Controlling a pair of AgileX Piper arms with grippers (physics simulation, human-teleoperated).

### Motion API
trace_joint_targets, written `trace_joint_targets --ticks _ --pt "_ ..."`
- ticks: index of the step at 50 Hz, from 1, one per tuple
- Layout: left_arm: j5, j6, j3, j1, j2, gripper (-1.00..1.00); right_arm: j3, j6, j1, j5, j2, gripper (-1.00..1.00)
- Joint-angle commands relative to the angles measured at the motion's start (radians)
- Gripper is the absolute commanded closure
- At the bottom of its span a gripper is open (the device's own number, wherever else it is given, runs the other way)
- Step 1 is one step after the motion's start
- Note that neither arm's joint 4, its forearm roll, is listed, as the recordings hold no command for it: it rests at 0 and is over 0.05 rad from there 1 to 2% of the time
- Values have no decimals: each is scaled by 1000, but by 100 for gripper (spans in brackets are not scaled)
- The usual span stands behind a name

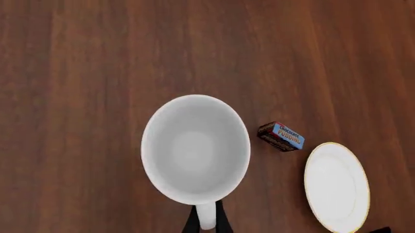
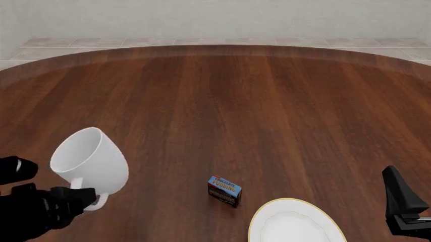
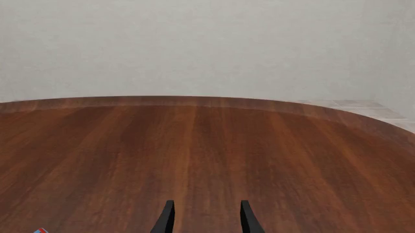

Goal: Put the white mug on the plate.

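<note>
My left gripper [image 2: 88, 197] is shut on the handle of the white mug [image 2: 91, 160], which hangs tilted above the table at the front left. The left wrist view looks straight into the mug [image 1: 196, 148], with the dark fingers [image 1: 220, 221] clamped on either side of its handle. The plate [image 2: 293, 224], white with a pale gold rim, lies at the front right, partly cut by the picture's edge; it also shows as the plate [image 1: 337, 187] in the left wrist view. My right gripper [image 3: 205, 216] is open and empty, low at the right.
A small chocolate pudding box [image 2: 225, 190] lies on the wooden table [image 2: 222, 111] between mug and plate, close to the plate's left rim. It shows as the box [image 1: 281, 137] in the left wrist view. A pale wall stands beyond the table's curved far edge.
</note>
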Motion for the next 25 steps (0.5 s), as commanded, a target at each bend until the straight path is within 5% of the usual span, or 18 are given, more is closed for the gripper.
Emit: trace_joint_targets --ticks 1,25 --pt "-22 -20 -24 -114 34 100 1 0 0 -1 3 -100" --pt "-136 -89 -38 -270 176 100 1 0 -1 -1 3 -100"
